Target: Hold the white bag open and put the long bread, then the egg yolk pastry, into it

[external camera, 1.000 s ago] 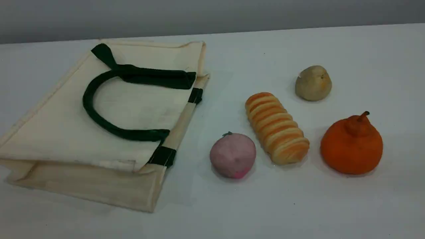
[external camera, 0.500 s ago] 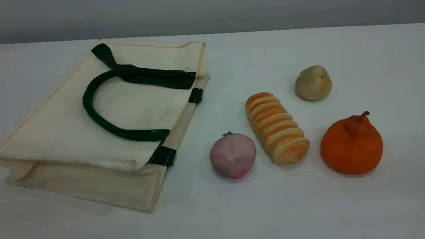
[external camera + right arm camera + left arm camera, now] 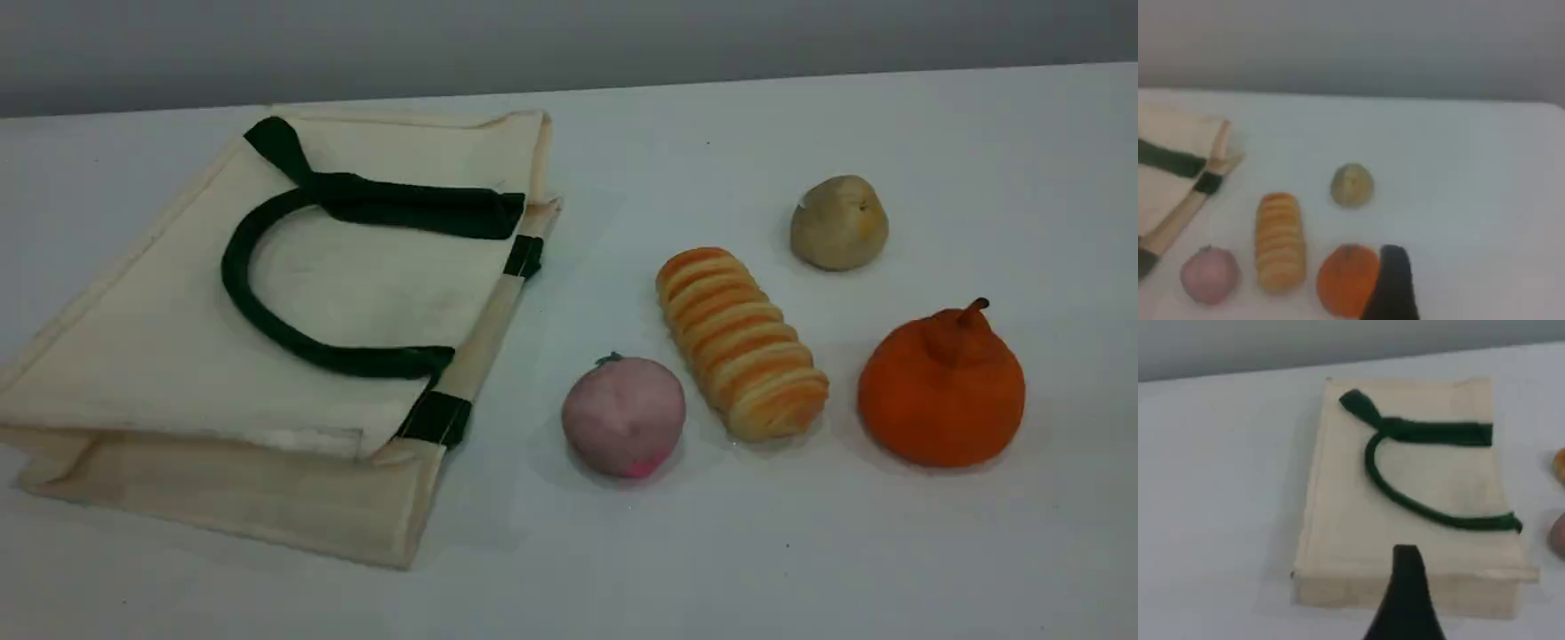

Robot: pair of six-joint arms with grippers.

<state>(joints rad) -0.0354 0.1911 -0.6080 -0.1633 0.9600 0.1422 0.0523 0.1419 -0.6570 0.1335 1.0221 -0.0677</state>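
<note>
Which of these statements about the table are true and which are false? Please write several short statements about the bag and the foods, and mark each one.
1. The white bag lies flat on the table, with nothing inside it yet. True.
2. The long bread is already in a gripper. False: it lies on the table between the pink ball and the orange fruit, with no gripper near it in the scene view.
3. The egg yolk pastry lies farther back than the long bread. True.
4. The pink ball touches the bag. False: bare table separates them.
5. A dark green handle lies on top of the bag. True.
</note>
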